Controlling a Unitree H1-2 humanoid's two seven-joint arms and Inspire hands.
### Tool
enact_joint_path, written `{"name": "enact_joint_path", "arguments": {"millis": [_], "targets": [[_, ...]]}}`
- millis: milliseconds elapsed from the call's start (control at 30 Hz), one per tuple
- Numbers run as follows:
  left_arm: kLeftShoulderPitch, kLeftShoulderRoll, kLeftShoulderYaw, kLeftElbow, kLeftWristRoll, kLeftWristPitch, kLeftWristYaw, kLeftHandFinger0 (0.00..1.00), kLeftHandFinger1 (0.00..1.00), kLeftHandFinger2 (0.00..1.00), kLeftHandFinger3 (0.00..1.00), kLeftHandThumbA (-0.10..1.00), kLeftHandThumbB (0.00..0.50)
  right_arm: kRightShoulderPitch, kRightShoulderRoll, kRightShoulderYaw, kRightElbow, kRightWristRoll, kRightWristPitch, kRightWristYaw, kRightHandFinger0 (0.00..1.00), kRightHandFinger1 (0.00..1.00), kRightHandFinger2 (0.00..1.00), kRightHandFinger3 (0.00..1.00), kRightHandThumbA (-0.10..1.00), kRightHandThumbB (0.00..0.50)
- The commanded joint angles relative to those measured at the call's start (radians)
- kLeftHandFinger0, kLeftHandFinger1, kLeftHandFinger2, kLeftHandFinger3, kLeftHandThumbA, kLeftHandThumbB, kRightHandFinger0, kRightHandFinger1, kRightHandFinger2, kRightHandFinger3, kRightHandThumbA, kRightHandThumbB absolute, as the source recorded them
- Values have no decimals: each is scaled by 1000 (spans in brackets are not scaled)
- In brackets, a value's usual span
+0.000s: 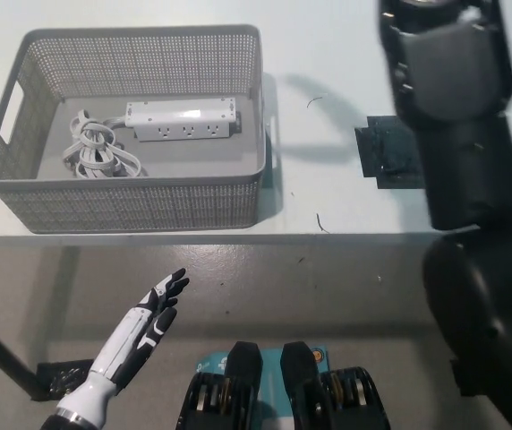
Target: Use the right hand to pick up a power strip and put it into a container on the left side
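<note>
A white power strip [181,120] lies flat inside the grey mesh basket [131,202] on the left of the white table, with its coiled white cord [98,150] beside it. My black right arm [460,134] rises along the right side and runs out of the top of the picture; its hand is out of view. My white left hand [147,324] rests low at the lower left, below the table edge, fingers straight and apart, holding nothing.
A dark patch [388,153] lies on the table just right of the basket, partly behind my right arm. The table's front edge [238,238] runs across the middle, with grey floor below it.
</note>
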Motion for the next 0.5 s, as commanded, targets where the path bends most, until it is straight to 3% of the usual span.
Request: {"name": "enact_joint_path", "arguments": {"millis": [0,233,467], "targets": [[-6,18,-4,-20,7,-25,-19,1000,1000,1000,1000,1000,138,-54,-190,18,-373,94,28,75,1000,1000,1000,1000,1000,322],[2,13,-6,-20,7,-27,-16,1000,1000,1000,1000,1000,147,22,-275,45,-460,115,47,110,1000,1000,1000,1000,1000,406],[6,13,-3,-14,3,-29,-14,1000,1000,1000,1000,1000,153,187,-344,67,-637,174,91,109,1000,1000,1000,1000,1000,358]]}}
